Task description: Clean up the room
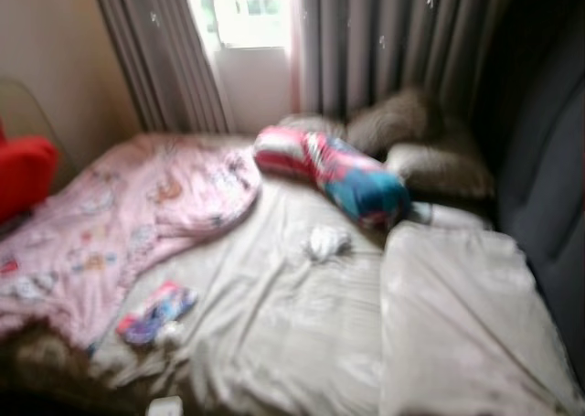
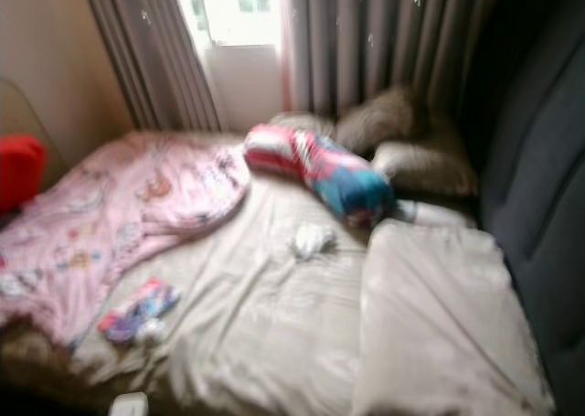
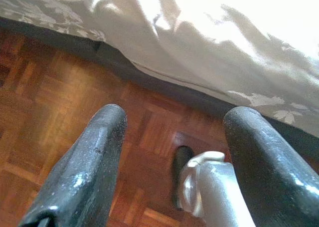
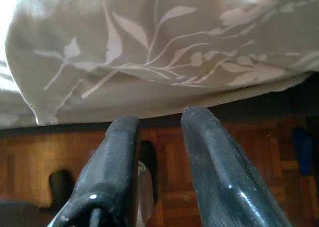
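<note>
Both arms are judged idle, hung low beside the bed while the scene is surveyed. In the left wrist view the left gripper (image 3: pixel 174 152) is seen spread wide and empty above the brown parquet wood floor (image 3: pixel 55 97). In the right wrist view the right gripper (image 4: pixel 159 157) is held with only a narrow gap between its fingers, nothing clamped, just below the hanging edge of the beige leaf-patterned bedsheet (image 4: pixel 149 52). Floor and sheet overhang are given by the wrist views, the mattress top by the eye views.

Nearest in view, a small white part of the robot is cut by the frame edge. Just beyond it a small multicoloured crumpled cloth item (image 1: pixel 155 313) lies at the edge of the pink printed blanket (image 1: pixel 128 206), probably dropped. Further in, a small white crumpled cloth (image 1: pixel 326 242) sits on the sheet. Behind it a red-and-blue patterned bolster pillow (image 1: pixel 334 171) lies askew, apparently tossed. Two brownish-grey pillows (image 1: pixel 411 142) are stacked near the grey curtains (image 1: pixel 384 41). A red cushion-like object (image 1: pixel 23 174) is seen at far left. These loose items are judged the things to be tidied; none is gripped yet.
</note>
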